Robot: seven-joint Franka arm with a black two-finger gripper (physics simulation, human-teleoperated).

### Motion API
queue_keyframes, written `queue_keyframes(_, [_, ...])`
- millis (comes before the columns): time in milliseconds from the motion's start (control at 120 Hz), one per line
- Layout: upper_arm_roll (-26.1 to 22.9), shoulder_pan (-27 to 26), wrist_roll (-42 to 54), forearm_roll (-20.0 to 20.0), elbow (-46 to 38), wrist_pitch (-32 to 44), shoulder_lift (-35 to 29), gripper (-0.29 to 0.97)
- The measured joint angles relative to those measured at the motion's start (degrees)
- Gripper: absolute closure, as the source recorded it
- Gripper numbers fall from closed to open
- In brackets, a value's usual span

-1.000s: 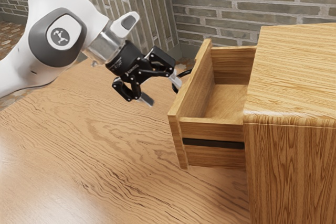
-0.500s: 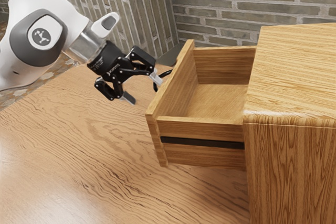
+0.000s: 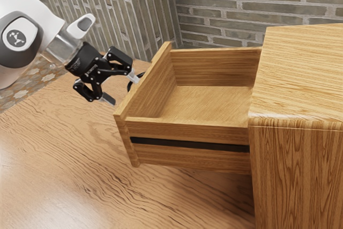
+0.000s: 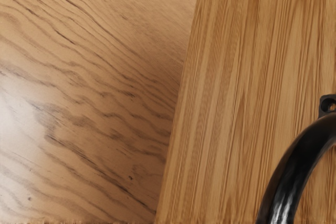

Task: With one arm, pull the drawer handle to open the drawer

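My tool [image 3: 122, 88] is standing wide, its two black fingers spread with the dark ring handle [image 3: 130, 83] hooked between them. I am not seeing clearly whether the farther finger is touching the ring, so I am treating this as a hook rather than a clamp. In the wrist view the handle [image 4: 294, 174] is curving up just under my hand, its mount fixed to the drawer front [image 4: 252, 103].

Against the picture half a second ago, the tool is sitting further toward the exterior view's left, and the drawer [image 3: 187, 131] is following it. It is now reaching well out of the cabinet [image 3: 300, 132], with much more of its bare wooden floor showing.

The drawer front's lower corner is hanging just above the table [image 3: 64, 159], apart from it. The front's side edge is running close beside the tool. Toward the exterior view's left and near side, the table [image 4: 79, 103] is lying open. Behind the arm [image 3: 21, 30], the brick wall [image 3: 241, 4] is closing off the far side.
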Motion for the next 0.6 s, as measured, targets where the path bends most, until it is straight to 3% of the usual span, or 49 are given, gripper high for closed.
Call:
queue_keyframes(483, [6.9,-3.6,0.0,3.8,-2.6,-0.3,-5.6,0.00])
queue_keyframes(542, [6.7,-3.6,0.0,6.3,-0.5,-1.6,-6.3,0.00])
queue_keyframes(600, [3.9,-3.7,0.0,12.8,4.8,-5.6,-6.1,0.00])
